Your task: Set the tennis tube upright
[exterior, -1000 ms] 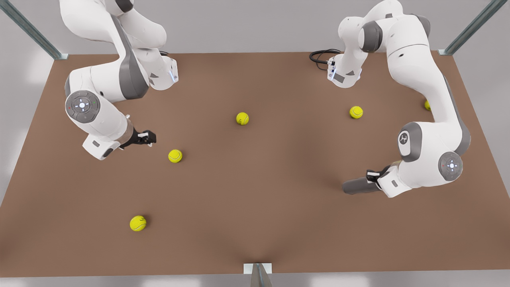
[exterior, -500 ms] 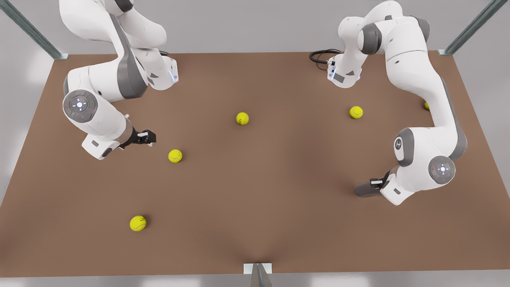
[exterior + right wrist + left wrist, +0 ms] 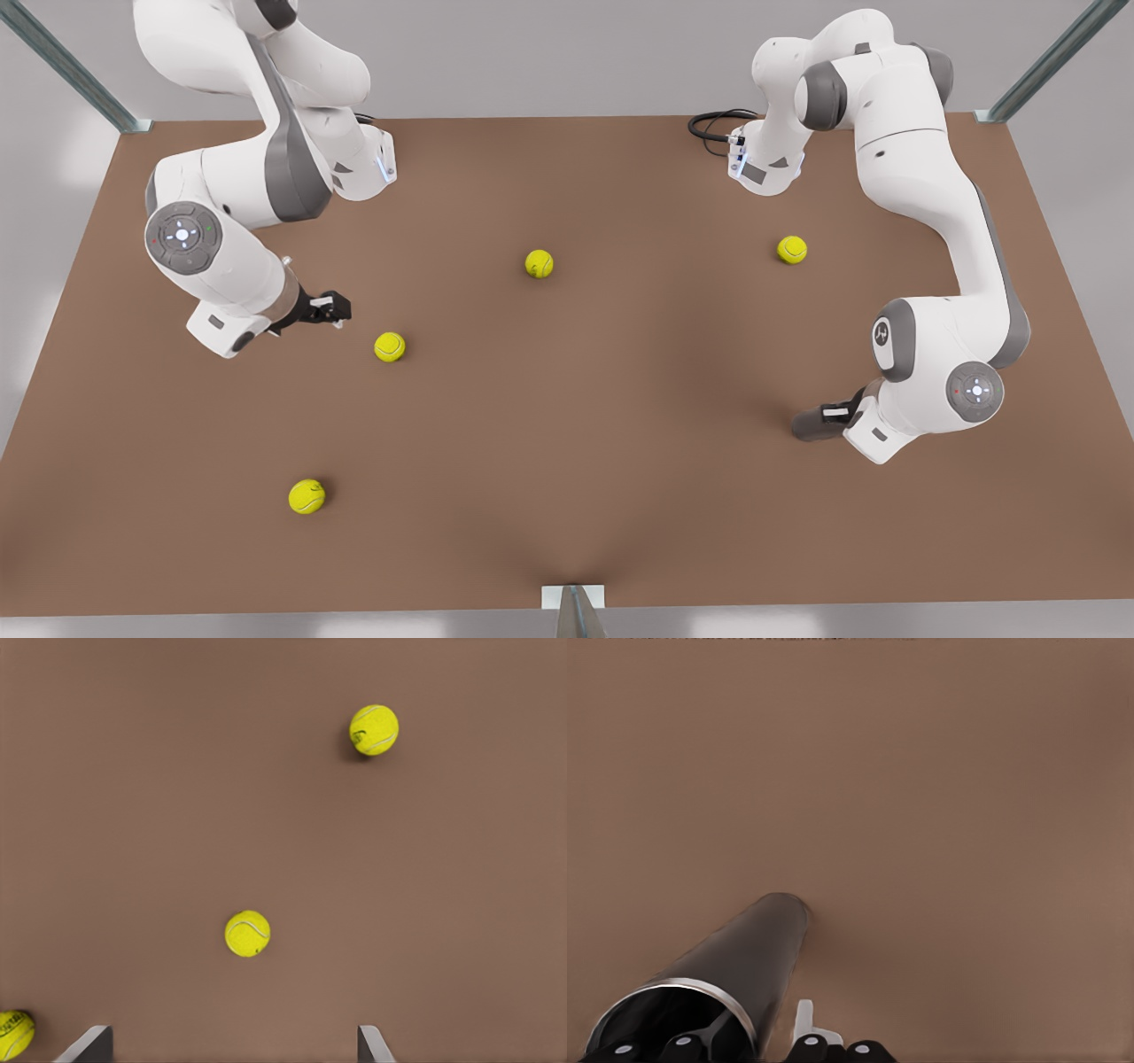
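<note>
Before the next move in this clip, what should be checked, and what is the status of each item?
1. Left hand open around the rim of the tennis tube: ok.
2. Tube upright: ok.
3. Far end resting on the table: cannot tell.
4. Nearest tennis ball well apart from the tube: ok.
5. Right hand open, waiting at the front view's left, out of the way: ok.
</note>
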Action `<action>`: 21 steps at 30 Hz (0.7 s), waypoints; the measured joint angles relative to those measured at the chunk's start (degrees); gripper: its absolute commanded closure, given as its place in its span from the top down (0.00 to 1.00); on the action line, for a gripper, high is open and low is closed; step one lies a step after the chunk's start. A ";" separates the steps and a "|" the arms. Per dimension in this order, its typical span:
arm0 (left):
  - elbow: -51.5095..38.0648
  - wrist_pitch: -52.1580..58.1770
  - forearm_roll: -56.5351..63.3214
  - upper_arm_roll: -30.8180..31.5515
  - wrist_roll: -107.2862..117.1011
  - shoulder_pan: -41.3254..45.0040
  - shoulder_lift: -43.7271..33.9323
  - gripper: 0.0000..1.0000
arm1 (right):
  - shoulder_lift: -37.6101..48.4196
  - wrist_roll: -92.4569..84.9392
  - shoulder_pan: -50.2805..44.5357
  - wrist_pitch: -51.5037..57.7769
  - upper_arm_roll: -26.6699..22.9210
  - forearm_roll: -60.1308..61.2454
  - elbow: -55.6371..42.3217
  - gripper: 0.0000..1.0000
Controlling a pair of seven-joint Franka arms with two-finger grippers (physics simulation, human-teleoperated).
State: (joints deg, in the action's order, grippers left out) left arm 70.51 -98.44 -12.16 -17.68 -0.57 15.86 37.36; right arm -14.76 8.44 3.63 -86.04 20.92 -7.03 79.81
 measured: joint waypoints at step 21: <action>-0.38 0.60 1.37 -0.07 0.65 0.12 -1.54 1.00 | 0.47 0.24 1.65 1.98 0.15 0.26 -0.65 1.00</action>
State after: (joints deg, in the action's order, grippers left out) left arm 70.14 -97.84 -10.79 -17.75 0.09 15.98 35.82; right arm -14.29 8.68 5.28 -84.06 21.07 -6.77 79.16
